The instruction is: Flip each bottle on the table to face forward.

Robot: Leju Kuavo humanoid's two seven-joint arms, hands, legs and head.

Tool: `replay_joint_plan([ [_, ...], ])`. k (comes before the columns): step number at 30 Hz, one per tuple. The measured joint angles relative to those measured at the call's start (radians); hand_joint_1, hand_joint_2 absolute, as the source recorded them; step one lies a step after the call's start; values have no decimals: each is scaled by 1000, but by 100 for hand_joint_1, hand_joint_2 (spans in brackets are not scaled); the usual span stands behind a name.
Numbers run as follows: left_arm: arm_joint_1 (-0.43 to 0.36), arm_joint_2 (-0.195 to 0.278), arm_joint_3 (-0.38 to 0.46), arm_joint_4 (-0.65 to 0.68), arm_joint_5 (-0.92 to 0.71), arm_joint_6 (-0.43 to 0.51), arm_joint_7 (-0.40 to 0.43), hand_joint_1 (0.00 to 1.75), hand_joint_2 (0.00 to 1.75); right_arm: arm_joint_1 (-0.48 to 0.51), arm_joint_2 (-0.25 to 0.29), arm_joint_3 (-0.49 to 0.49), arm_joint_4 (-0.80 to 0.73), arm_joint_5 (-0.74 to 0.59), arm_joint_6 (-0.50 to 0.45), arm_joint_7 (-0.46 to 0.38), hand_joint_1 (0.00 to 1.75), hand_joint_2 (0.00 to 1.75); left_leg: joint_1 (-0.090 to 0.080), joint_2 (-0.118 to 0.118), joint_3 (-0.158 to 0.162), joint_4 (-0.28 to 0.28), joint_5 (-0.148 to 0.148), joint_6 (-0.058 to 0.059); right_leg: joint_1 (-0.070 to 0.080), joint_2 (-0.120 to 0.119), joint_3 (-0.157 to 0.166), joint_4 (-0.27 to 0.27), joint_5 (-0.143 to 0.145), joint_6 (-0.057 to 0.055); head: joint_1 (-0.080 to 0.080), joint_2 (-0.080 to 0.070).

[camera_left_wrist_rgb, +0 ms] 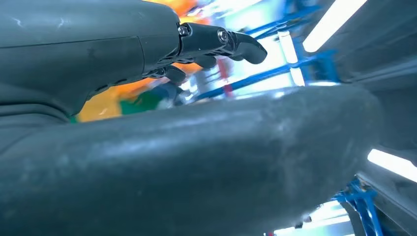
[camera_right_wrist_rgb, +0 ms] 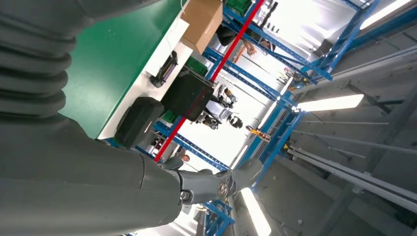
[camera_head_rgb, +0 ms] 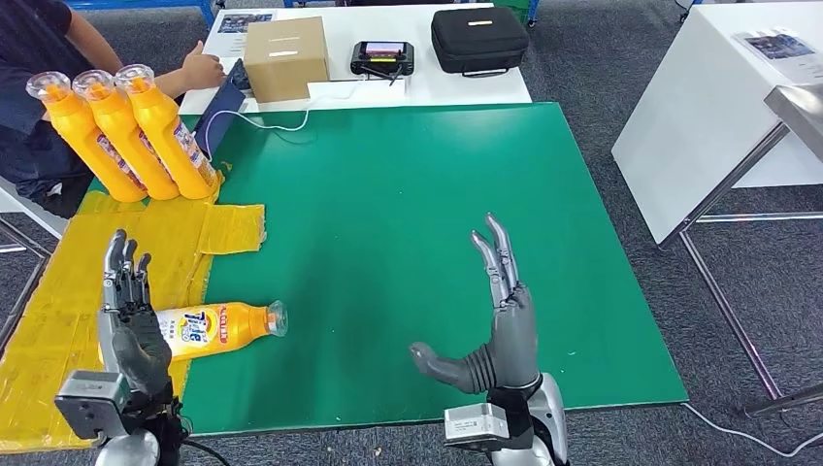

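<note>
An orange bottle [camera_head_rgb: 215,329] lies on its side at the near left of the green table [camera_head_rgb: 408,194], cap toward the right, label up. My left hand [camera_head_rgb: 133,320] hovers at its base end with fingers straight, holding nothing; the left wrist view shows its fingers [camera_left_wrist_rgb: 221,42] extended. My right hand [camera_head_rgb: 495,325] stands open above the near middle of the table, thumb out to the left. Three orange bottles [camera_head_rgb: 121,136] stand upright in a row at the far left.
Yellow sheets [camera_head_rgb: 58,291] cover the table's left edge. A cardboard box [camera_head_rgb: 285,56], a small device [camera_head_rgb: 382,56] and a black case [camera_head_rgb: 478,39] sit on the white table behind. A person's hand [camera_head_rgb: 201,70] rests near the box. A white table [camera_head_rgb: 718,107] stands at right.
</note>
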Motion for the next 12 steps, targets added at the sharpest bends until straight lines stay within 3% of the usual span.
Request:
replay_joint_plan([
  [5,62,-56,-46,-120,67,-59,-101,0,0,4,2,32,-1,-93,-53,-43,0,0,0,1,1,0,0,0,0,0,1,0,0,0,0,0],
  [12,105,-81,-152,-158,116,-107,-108,0,0,6,15,71,11,-245,-64,-78,0,0,0,0,1,0,1,0,0,0,1,0,0,0,0,0],
])
